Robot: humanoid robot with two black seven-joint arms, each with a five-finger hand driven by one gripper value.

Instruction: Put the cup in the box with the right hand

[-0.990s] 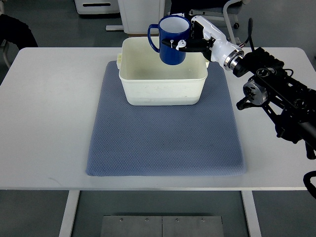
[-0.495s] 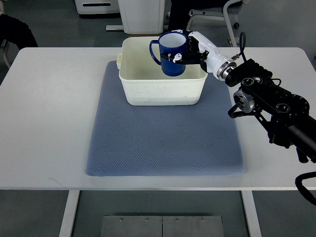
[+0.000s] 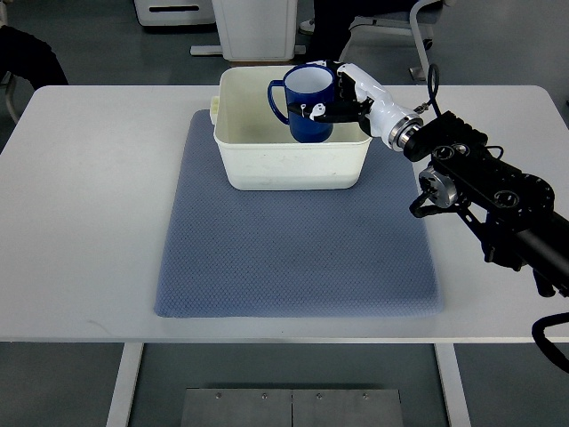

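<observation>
White table (image 3: 80, 222) on a grey floor, seen steeply from above, with chair and furniture bases beyond the far edge. Blue-grey textured mat (image 3: 293, 258) spread over the middle of the tabletop. Cream-white rectangular box (image 3: 292, 169) standing on the far part of the mat, open at the top, a small tab sticking out midway along its left side.

Dark blue cup (image 3: 309, 107) with a white inside, upright, handle turned to the picture's left, held within the box's opening toward its right half. Lower part of the cup in view down to about the near wall's rim, but cannot tell whether touching the bottom.

Right hand (image 3: 342, 96), white with dark fingers (image 3: 333, 111), reaching in over the box's right rim and clamped on the cup's right side, fingers wrapped against the wall of the cup. White wrist joining a black arm (image 3: 498, 196) running down to the picture's right edge, passing over the bare table beside the mat's right border.
</observation>
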